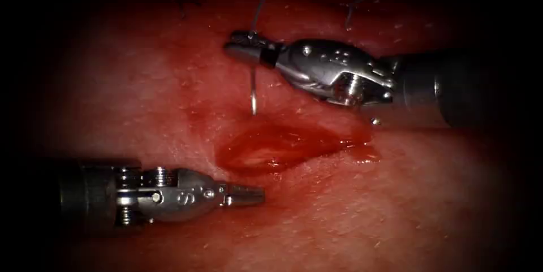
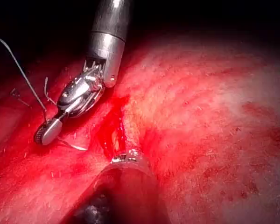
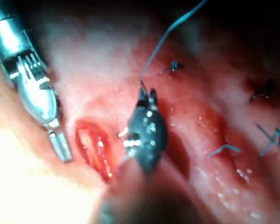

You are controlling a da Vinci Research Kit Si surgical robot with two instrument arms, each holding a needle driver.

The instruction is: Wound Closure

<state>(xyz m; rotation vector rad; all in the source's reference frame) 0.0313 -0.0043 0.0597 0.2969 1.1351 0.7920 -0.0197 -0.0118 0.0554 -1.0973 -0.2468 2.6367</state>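
Observation:
The cut (image 1: 271, 147) lies open in the tissue (image 1: 141, 102), wet with red fluid. My right tool (image 1: 243, 48) has its jaws shut on the curved needle (image 1: 253, 88), near its thread end. The needle hangs free of the tissue, its tip just above the far edge of the cut, toward the left end. Thread (image 1: 261, 3) rises from the jaws. My left tool (image 1: 249, 194) rests by the near left end of the cut, jaws shut on nothing. Other views show the right tool (image 2: 46, 133), needle (image 2: 72, 145), cut (image 2: 114, 135), right tool (image 3: 147, 100), left tool (image 3: 60, 144) and cut (image 3: 93, 149).
Cut ends of thread (image 1: 353, 9) from earlier stitches stick up beyond the right tool. More stitches (image 3: 224, 149) and thread ends (image 3: 270, 137) sit further along the tissue. A pool of red fluid (image 1: 365, 150) lies at the right end of the cut.

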